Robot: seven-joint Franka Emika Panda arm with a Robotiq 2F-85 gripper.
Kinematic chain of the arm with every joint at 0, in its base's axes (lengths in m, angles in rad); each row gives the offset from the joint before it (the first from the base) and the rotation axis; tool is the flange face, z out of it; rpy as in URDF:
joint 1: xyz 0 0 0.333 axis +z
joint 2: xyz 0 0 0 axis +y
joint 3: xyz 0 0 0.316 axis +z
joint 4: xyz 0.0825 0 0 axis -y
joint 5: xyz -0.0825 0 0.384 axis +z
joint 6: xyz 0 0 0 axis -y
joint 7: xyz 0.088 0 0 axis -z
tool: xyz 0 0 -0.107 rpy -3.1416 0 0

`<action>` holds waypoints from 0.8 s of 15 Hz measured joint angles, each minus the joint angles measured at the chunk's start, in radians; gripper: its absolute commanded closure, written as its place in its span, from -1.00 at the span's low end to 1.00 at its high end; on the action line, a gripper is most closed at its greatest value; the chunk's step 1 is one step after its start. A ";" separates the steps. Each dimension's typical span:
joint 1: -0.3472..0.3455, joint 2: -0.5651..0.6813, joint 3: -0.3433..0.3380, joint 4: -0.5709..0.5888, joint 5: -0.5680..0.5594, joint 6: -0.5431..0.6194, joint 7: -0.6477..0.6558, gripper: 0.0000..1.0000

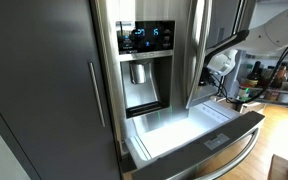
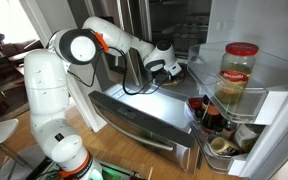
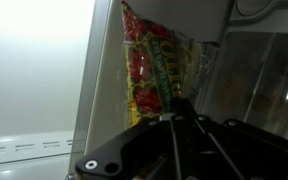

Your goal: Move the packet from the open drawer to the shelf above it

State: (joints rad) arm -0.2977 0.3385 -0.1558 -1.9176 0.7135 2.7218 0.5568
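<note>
Plainly, the gripper (image 3: pixel 174 120) is pinched narrow on the lower end of the packet (image 3: pixel 149 75). In the wrist view the packet's long axis stands nearly upright, its top end leaning slightly left, beside a white wall (image 3: pixel 34 70). In an exterior view the gripper hangs above the fridge floor, behind the open drawer (image 2: pixel 144 118).

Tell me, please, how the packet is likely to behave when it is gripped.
The packet is probably floppy: in the wrist view its film looks creased and uneven. It seems light for its size, as it looks thin and flat. Its shiny wrapper may be somewhat slippery.
</note>
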 measured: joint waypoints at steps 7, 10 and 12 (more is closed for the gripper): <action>-0.017 0.108 0.038 0.098 0.143 0.055 -0.160 0.13; -0.018 0.122 0.049 0.123 0.170 0.088 -0.163 -0.31; -0.014 0.118 0.051 0.130 0.177 0.088 -0.161 -0.62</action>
State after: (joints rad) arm -0.3120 0.4564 -0.1046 -1.7879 0.8907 2.8101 0.3953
